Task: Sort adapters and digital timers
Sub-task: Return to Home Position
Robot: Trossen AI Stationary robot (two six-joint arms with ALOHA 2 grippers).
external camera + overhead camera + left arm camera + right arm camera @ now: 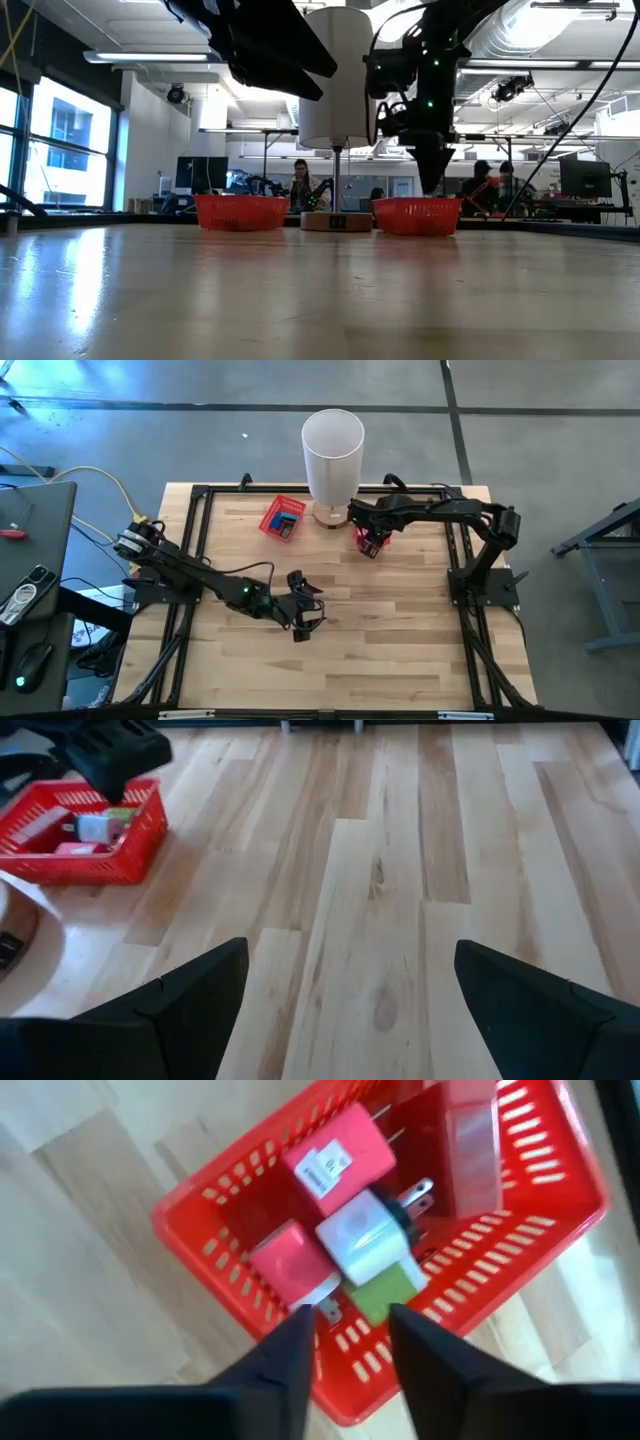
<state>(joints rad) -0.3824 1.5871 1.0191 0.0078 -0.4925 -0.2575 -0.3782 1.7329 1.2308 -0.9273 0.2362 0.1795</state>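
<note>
Now the right tool point(350, 1320), narrowly parted and empty, hangs directly over the red bin point(560, 1170) holding the adapters point(358, 1240). Best to lift straight up before swinging away, clear of the rim. The left tool point(350, 960) gapes wide over the bare desk point(400, 840).

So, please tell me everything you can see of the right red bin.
The bin is red and looks like plastic, with slotted walls and an open top. It stands upright on the wooden table. Inside lies a loose pile: a white adapter on top, a green adapter under it, two pink adapters and a red adapter by one wall. The right claw hovers open above it and seems not to touch it.
</note>
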